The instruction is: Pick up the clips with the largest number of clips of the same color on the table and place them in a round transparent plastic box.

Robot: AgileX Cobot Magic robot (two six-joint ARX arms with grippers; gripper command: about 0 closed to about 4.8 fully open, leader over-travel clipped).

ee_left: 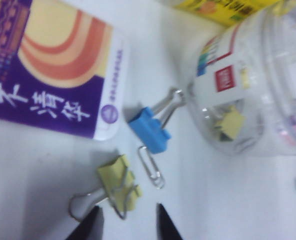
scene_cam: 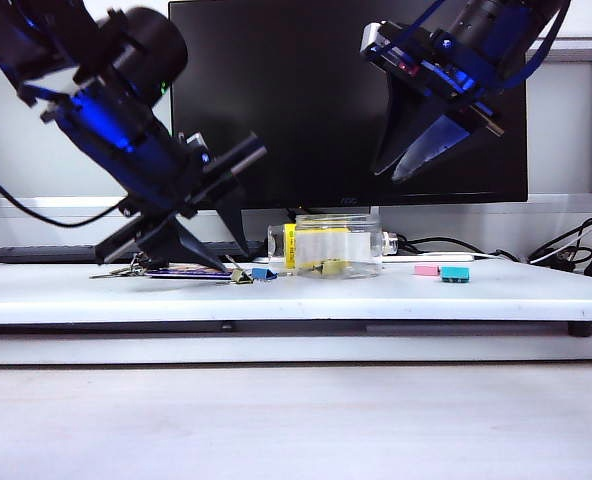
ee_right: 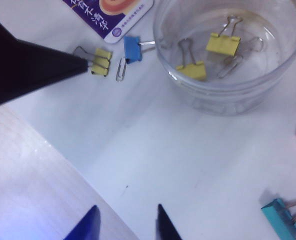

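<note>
Clips of pale yellow, small binder clips with silver wire handles, lie in two places. One pale-yellow clip (ee_left: 119,183) rests on the white surface (ee_right: 153,150), left of the round transparent plastic box (scene_cam: 326,246), with the left gripper (ee_left: 128,222) low over it, jaws parted on either side of its handles and not closed on it. Just beside that clip lie a bare silver paper clip (ee_left: 151,167) and a blue binder clip (ee_left: 149,129), the blue one closest to the box wall. Two more yellow clips (ee_right: 223,44) sit inside the box on its clear floor, apart from each other, next to another silver paper clip (ee_right: 240,54).

Right of the box, a teal binder clip (ee_right: 280,217) and a small pink clip (scene_cam: 426,269) rest on the surface, well apart from the yellow ones. Behind the loose clips lies a flat purple-and-orange printed card (ee_left: 53,65).

Only the right wrist view looks down into the box and counts its contents; the exterior view shows them as yellow blurs through the wall. That exterior view alone shows the right gripper (scene_cam: 416,160) held high above the box, jaws apart and empty, before a dark monitor (scene_cam: 346,100). The box's yellow-and-white label (ee_left: 223,75) reads clearest in the left wrist view.
</note>
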